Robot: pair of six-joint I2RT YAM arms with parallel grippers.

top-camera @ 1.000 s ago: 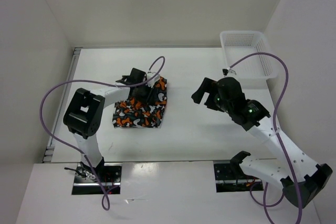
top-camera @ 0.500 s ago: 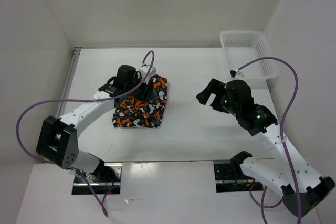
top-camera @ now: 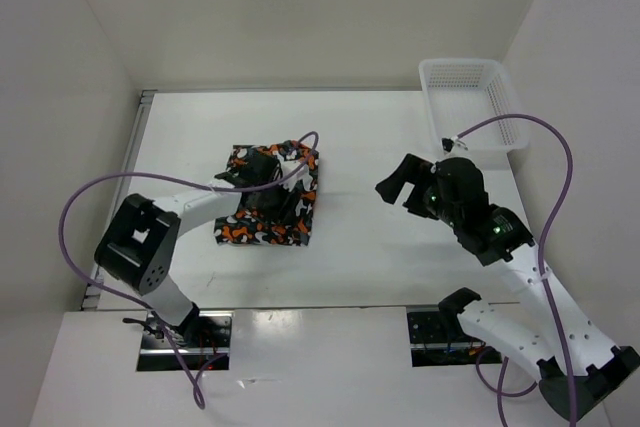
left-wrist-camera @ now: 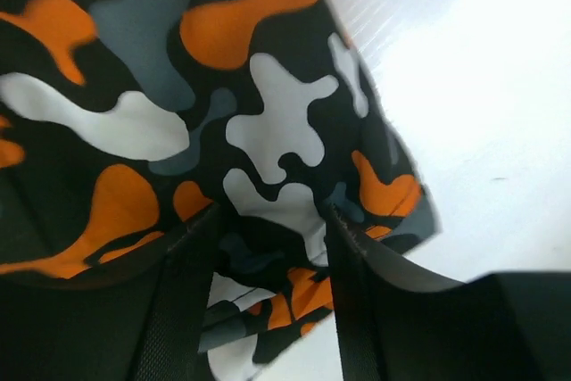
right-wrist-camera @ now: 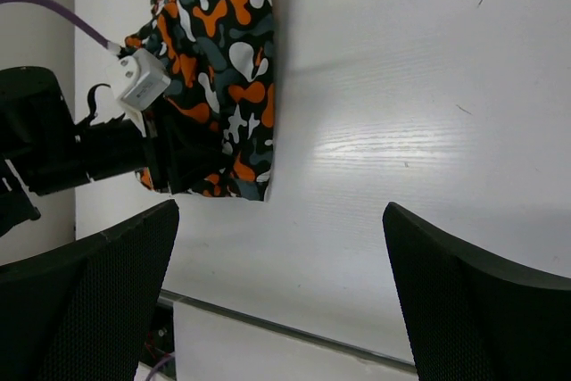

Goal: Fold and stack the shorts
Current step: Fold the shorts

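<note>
Two claws show: the left claw (top-camera: 262, 175) opens over the soft orange, black, grey and white camouflage shorts (top-camera: 282, 215) beneath it; the right claw (top-camera: 398, 185), spread, hovers above the white surface (top-camera: 370, 247).

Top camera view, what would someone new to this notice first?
The orange, black, grey and white camouflage shorts stand out, lying left of centre on the white table with the left gripper down on them, fabric between its jaws. The right gripper hangs open to the right, apart from the shorts. A white mesh basket sits at the far right corner.
</note>
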